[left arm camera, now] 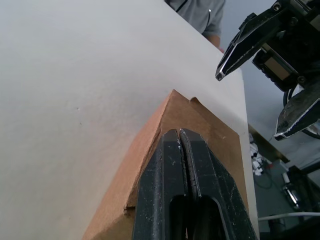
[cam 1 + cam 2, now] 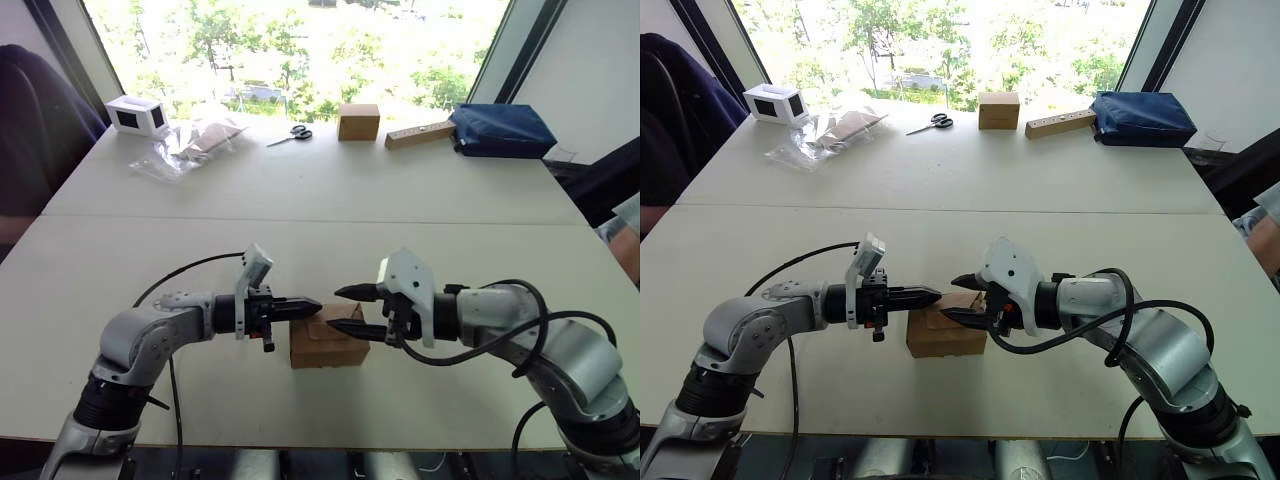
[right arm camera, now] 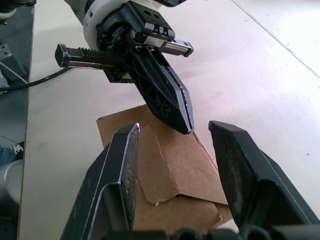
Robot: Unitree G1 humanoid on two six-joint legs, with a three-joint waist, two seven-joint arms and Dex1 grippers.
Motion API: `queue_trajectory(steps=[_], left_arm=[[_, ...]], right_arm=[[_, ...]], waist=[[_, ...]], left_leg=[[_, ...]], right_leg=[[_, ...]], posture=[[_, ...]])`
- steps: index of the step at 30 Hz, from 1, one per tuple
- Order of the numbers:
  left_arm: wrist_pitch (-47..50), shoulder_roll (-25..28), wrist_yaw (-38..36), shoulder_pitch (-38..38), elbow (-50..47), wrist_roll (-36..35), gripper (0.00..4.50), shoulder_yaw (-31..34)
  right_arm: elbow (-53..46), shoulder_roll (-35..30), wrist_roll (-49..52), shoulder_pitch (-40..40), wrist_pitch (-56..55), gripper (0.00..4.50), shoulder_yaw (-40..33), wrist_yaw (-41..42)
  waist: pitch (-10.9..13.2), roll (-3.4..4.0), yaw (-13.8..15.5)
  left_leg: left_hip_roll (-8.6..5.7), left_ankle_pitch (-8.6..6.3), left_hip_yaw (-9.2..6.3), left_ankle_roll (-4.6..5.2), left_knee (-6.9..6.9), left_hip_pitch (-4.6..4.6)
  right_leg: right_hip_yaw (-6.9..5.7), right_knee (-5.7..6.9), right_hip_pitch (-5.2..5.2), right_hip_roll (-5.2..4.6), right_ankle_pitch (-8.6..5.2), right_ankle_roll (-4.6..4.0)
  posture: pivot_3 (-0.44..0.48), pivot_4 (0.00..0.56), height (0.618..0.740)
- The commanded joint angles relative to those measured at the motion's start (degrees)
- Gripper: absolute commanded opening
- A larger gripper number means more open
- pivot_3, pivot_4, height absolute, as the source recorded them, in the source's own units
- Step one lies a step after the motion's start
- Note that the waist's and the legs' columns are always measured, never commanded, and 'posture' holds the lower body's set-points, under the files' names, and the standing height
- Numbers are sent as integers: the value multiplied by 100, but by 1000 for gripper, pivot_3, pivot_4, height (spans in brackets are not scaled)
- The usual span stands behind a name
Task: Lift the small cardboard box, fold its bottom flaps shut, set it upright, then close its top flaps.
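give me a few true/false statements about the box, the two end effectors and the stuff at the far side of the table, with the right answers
1. The small cardboard box sits on the table between the two arms. True.
2. The left end effector has its fingers spread wide. False: they are pressed together, over the box's top.
3. The right end effector is open. True.
4. The right end effector grips the scissors. False: the scissors lie at the far side, untouched.
5. A white box with a dark window stands on the box. False: it stands at the far left corner.
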Motion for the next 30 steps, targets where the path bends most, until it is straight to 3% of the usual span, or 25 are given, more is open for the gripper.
queue_trajectory(steps=[1,19,23,30], left_arm=[[-66,-63,47,-2,-34,-21,0,75],[-58,-120,24,85,74,-166,0,225],[-42,-167,52,83,109,-219,0,278],[-58,-182,42,75,173,-206,0,293]], right_arm=[[-53,-205,-309,-139,-205,2283,280,13],[540,-611,-1957,-107,-1197,2283,1527,78],[577,-527,-2026,-60,-1306,2283,1462,101],[140,-219,-1117,53,-939,2283,700,286]], waist=[[0,0,0],[0,0,5],[0,-1,5],[0,0,3]], left_leg=[[0,0,0,0,0,0],[-2,0,0,0,0,0],[-2,0,0,0,0,1],[-2,0,0,0,0,1]], right_leg=[[0,0,0,0,0,0],[-1,0,1,1,0,0],[-1,-1,2,1,0,0],[-1,-1,2,1,0,0]], posture=[[0,150,740],[0,150,740],[0,150,740],[0,150,740]])
